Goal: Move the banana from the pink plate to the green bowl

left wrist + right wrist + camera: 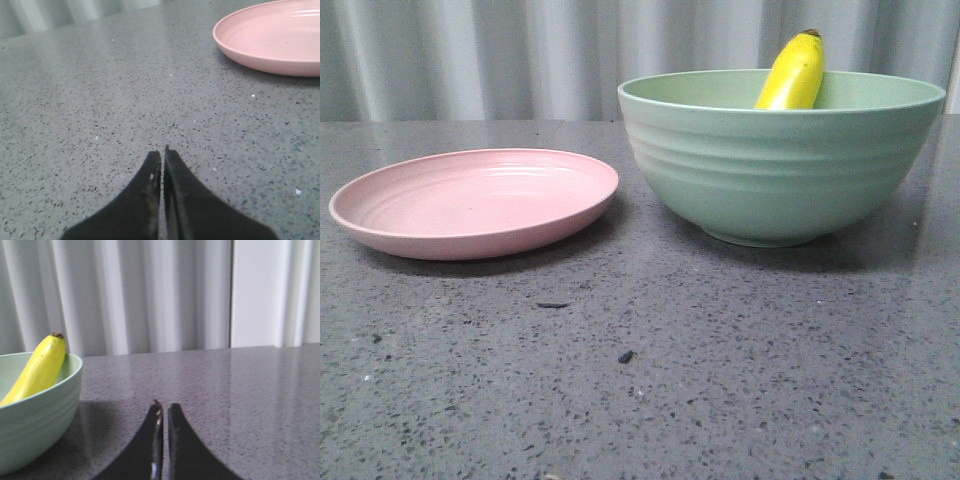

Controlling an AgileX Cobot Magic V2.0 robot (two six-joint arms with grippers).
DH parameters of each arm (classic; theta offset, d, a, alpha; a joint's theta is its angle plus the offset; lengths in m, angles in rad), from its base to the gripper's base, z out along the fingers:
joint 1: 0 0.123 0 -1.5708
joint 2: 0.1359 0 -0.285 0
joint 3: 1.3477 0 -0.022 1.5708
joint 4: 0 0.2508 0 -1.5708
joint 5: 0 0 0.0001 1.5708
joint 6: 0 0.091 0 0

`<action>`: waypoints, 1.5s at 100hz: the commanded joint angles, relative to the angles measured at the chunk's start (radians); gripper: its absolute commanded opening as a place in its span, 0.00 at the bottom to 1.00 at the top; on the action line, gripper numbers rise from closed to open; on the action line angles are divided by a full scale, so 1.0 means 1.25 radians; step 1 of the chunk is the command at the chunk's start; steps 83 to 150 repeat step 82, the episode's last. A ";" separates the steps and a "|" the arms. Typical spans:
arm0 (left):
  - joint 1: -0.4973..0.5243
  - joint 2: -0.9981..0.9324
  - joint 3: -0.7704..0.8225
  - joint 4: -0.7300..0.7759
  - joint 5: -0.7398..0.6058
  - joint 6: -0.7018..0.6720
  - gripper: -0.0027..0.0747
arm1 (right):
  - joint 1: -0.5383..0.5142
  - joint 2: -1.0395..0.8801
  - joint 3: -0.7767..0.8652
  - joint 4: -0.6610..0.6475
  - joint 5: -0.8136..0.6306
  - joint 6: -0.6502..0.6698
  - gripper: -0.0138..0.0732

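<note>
The yellow banana (792, 73) leans inside the green bowl (775, 165) at the right of the front view, its dark tip above the far rim. It also shows in the right wrist view (36, 371), resting against the bowl's (35, 425) rim. The pink plate (475, 201) sits bare at the left, and its edge shows in the left wrist view (272, 37). My left gripper (162, 152) is shut and empty over the bare table, apart from the plate. My right gripper (165, 407) is shut and empty, beside the bowl. Neither gripper shows in the front view.
The table is dark grey speckled stone (640, 390) with two small dark crumbs (625, 356) in front of the plate. A pale corrugated wall (520, 50) stands behind the table.
</note>
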 commanded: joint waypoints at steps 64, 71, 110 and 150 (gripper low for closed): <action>0.002 -0.014 0.007 -0.007 -0.058 -0.002 0.01 | -0.040 -0.035 0.018 -0.053 0.300 0.038 0.09; 0.002 -0.014 0.007 -0.007 -0.058 -0.002 0.01 | -0.040 -0.035 0.018 -0.053 0.300 0.038 0.09; 0.002 -0.014 0.007 -0.007 -0.058 -0.002 0.01 | -0.040 -0.035 0.018 -0.053 0.300 0.038 0.09; 0.002 -0.014 0.007 -0.007 -0.058 -0.002 0.01 | -0.040 -0.035 0.018 -0.053 0.300 0.038 0.09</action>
